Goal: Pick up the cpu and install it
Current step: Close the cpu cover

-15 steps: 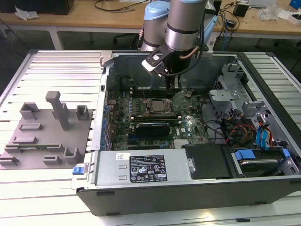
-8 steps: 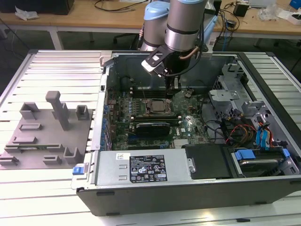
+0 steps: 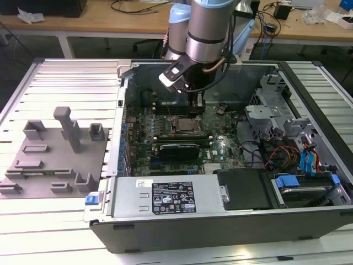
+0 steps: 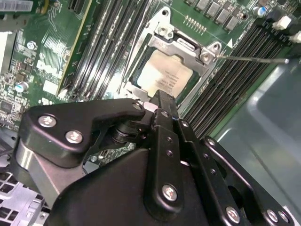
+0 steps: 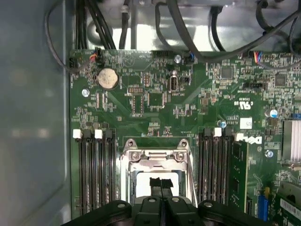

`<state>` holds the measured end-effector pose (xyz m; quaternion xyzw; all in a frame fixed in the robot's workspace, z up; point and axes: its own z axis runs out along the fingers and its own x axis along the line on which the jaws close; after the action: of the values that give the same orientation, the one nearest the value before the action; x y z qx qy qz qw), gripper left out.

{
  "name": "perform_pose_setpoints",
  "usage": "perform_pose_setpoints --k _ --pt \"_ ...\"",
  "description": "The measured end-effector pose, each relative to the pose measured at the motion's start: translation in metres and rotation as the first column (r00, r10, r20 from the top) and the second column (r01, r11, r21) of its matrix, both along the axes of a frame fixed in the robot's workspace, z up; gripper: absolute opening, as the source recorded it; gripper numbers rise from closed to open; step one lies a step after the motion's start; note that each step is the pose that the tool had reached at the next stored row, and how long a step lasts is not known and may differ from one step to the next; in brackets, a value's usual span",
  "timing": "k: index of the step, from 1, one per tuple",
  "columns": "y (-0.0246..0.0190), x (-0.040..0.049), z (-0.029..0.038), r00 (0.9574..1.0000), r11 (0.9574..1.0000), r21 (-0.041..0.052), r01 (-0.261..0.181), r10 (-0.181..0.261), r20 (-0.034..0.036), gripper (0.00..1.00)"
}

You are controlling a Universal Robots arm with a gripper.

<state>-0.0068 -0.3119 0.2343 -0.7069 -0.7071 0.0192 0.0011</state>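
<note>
In the second wrist view, the cpu [image 4: 165, 73] lies flat inside the socket frame [image 4: 188, 46], its pale top showing. The hand [image 4: 160, 97] hovers just above the chip's near edge, fingers pressed together and pinching nothing that can be seen. By this judgement the chip is placed and the install step is in hand. Any further move calls for a straight, careful path, since the thin lever rod [image 4: 254, 60] and the memory slots [image 4: 235, 75] crowd the socket.

In the first wrist view, the closed fingertips sit over the frame's opening, with the chip's pale surface to either side. A coin battery [image 5: 107, 78] lies farther up the motherboard [image 5: 188, 103].

In the exterior view, the arm reaches into an open computer case [image 3: 165, 234] on a slatted metal worktop [image 3: 60, 234]. A grey fixture [image 3: 52, 160] sits well apart at the exterior view's left. Wooden desks [image 3: 110, 25] strewn with cables line the room behind.
</note>
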Motion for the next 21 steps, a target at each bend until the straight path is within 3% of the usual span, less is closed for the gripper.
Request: perform_pose_setpoints --k 8,14,17,21 --pt "-0.0034 -0.0061 -0.0056 1.0000 1.0000 -0.0004 0.000 0.000 0.0000 0.11" --pt "-0.0036 -0.0066 -0.0059 1.0000 1.0000 -0.0004 -0.003 0.003 0.0000 0.11" --pt "-0.0036 -0.0067 -0.0060 0.9991 0.9991 -0.0004 -0.043 0.043 0.0001 0.11" --pt "-0.0036 -0.0067 -0.0059 0.9889 0.9889 -0.0004 -0.148 0.148 0.0000 0.11"
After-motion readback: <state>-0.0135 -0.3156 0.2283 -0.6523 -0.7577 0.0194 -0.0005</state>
